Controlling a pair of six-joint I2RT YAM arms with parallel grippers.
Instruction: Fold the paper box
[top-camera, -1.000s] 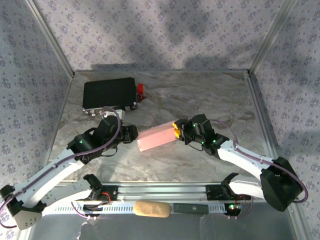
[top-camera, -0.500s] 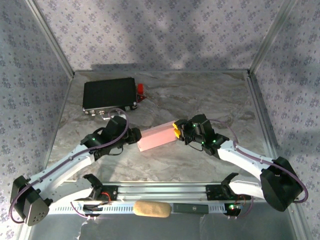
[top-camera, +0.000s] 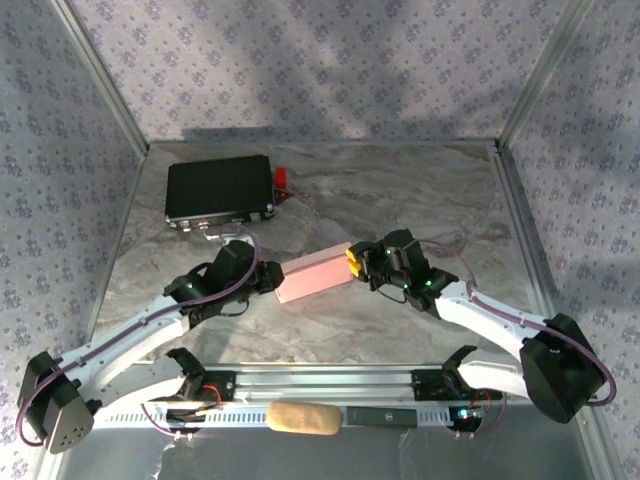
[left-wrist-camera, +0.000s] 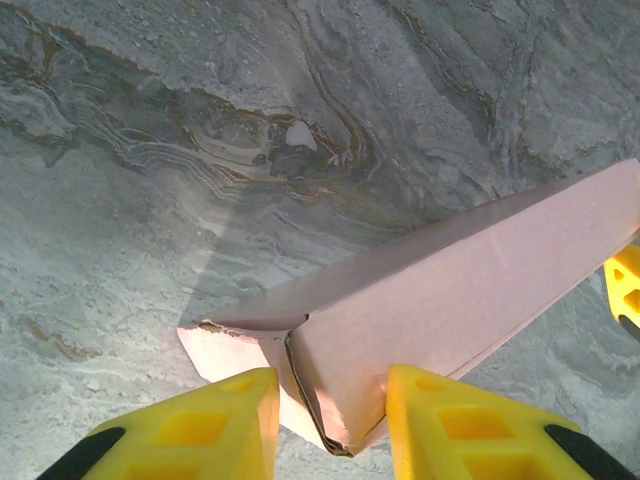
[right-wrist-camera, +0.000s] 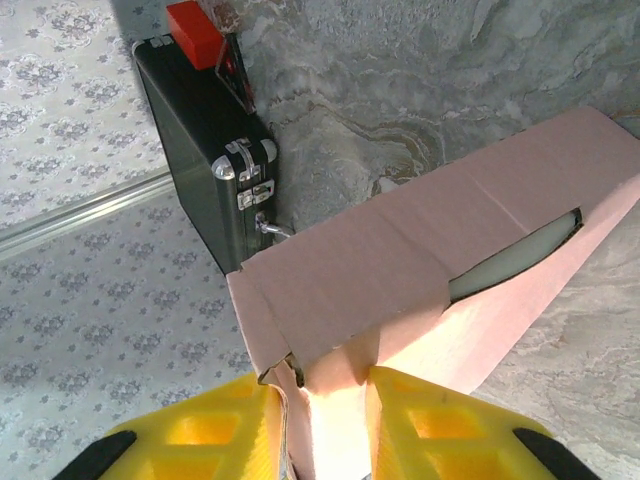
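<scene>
While pinched by right claw (right-wrist-camera: 320, 385), stretches long over marbled bench (left-wrist-camera: 150, 150): creased pink cardboard box (right-wrist-camera: 400, 260), slit; left claw (left-wrist-camera: 328, 385) astride, grip unclear.

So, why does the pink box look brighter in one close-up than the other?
Right wrist view: the paper box glows washed-out between the yellow fingers. Left wrist view: it casts a soft shadow on the marble table. Top view: blotchy shadows cross the back wall.
</scene>
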